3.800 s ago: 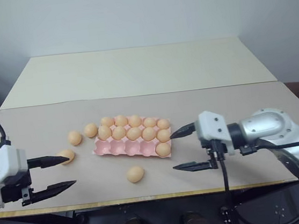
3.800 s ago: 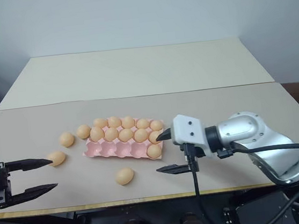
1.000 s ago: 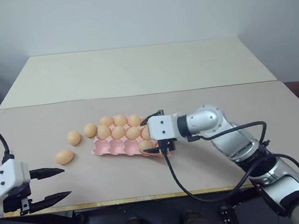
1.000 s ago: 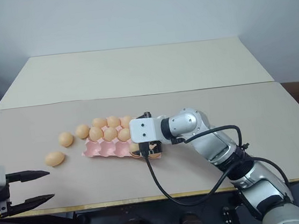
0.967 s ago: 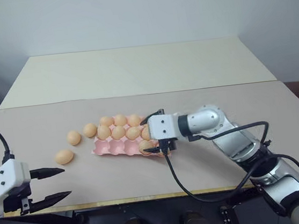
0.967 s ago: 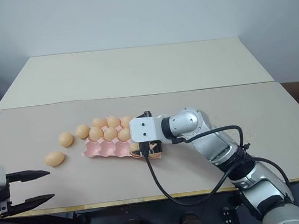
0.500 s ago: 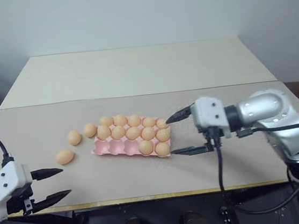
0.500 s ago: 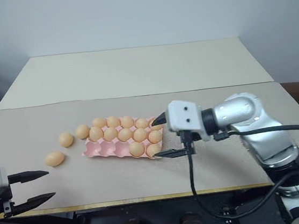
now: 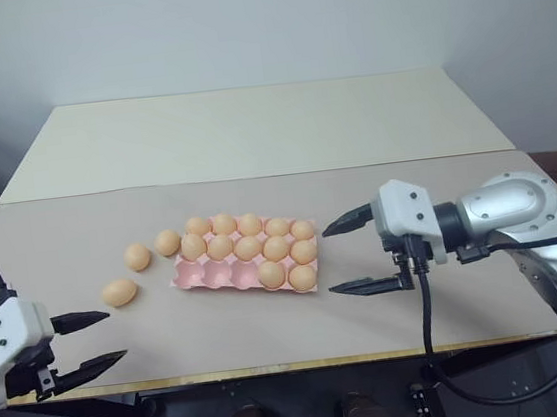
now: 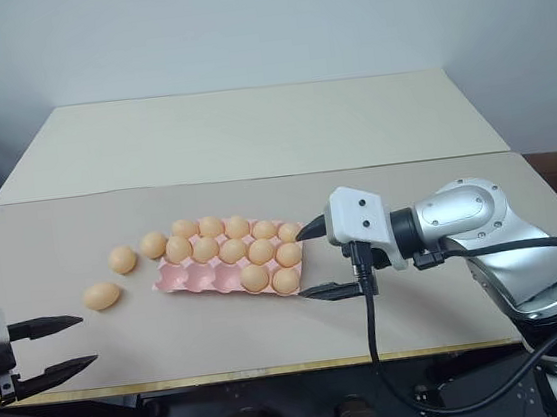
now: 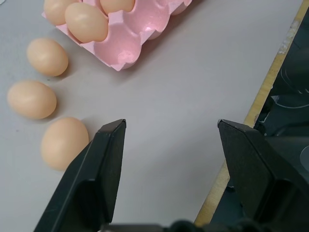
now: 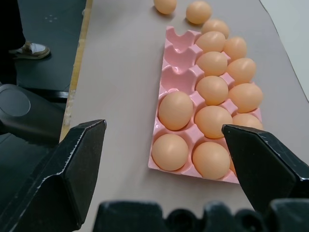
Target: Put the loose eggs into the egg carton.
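The table [image 9: 250, 131] carried the egg carton [image 9: 228, 275] near its middle, twelve cups filled and three cups at the near-left end bare. The right gripper [image 9: 349, 256] hung just off the carton's 3 o'clock edge, fingers spread wide and holding nothing. The left gripper [image 9: 97, 340] sat out at the carton's 8 o'clock, near the table's front edge, fingers apart and empty too. Three loose eggs remained at the carton's 9 o'clock: one [image 9: 168, 242] almost against its far-left corner, a second [image 9: 138, 256] just beyond, and a third [image 9: 119, 292] closest to the left gripper. That nearest egg looked like the sensible next pick for the left arm: straddle its narrow width, close gently since it would roll at a nudge, lift clear of the carton's rim, and lower it squarely into a bare cup.
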Controlling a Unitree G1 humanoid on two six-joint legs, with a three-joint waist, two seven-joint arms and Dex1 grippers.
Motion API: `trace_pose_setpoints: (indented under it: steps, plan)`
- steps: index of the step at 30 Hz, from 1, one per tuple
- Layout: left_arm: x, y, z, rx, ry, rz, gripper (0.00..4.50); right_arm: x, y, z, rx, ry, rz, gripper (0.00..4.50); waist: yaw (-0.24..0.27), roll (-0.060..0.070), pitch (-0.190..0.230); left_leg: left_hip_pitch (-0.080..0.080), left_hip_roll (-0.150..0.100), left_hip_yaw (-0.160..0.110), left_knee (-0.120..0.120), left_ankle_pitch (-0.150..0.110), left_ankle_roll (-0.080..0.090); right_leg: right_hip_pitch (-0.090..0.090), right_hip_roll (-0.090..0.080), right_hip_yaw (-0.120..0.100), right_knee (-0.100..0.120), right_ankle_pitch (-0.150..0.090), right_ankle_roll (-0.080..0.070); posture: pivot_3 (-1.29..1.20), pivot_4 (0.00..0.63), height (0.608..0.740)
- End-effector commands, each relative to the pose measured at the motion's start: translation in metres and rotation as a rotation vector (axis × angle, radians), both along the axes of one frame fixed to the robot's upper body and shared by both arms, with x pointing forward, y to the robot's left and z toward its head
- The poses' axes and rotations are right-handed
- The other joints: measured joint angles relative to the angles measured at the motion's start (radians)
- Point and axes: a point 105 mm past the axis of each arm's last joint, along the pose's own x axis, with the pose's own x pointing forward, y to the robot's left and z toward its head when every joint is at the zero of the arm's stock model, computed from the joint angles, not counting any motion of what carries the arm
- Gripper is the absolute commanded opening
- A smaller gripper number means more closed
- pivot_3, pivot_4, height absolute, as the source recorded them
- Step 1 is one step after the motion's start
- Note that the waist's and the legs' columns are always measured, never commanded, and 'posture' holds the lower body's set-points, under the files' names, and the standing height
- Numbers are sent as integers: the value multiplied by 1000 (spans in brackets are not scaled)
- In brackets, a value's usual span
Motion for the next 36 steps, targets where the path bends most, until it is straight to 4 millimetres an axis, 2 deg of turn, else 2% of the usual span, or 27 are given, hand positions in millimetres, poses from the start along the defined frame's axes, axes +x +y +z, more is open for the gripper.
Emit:
trace_pose_setpoints:
  steps: [1,6,10,16,19,21,23,36]
  plan:
    - [1,1,11,24,-50,28,3273,-4,1,5,1,-26,11,4464,0,0,0,0,0,0,0,0,0,0,0,0,0,0,0,0,150,740]
    - [6,6,12,23,-93,92,3273,-3,1,4,0,-23,8,4464,0,0,0,0,0,0,0,0,0,0,0,0,0,0,0,0,150,740]
    - [16,16,14,-11,-171,181,3273,-2,1,4,0,-21,2,4464,0,0,0,0,0,0,0,0,0,0,0,0,0,0,0,0,150,740]
    - [24,29,9,-30,-197,250,3273,-2,1,3,1,-17,-12,4464,0,0,0,0,0,0,0,0,0,0,0,0,0,0,0,0,150,740]
    - [31,39,6,-44,-192,287,3875,-1,0,1,-1,-15,-29,4500,0,0,0,0,0,0,0,0,0,0,0,0,0,0,0,0,150,740]
    - [39,47,2,5,-231,320,4486,-2,0,0,-4,-14,-37,4500,2,0,0,0,0,0,0,0,0,0,0,0,0,0,0,0,150,740]
    - [52,55,1,24,-272,373,4486,-3,0,-1,-5,-10,-40,4500,4,0,0,0,-1,0,0,0,0,0,-1,0,0,0,0,0,150,740]
    - [87,28,-27,-125,-174,235,4486,-5,-3,0,-14,-13,-84,4500,1,0,0,0,-1,0,0,0,0,0,0,0,1,0,0,0,150,740]
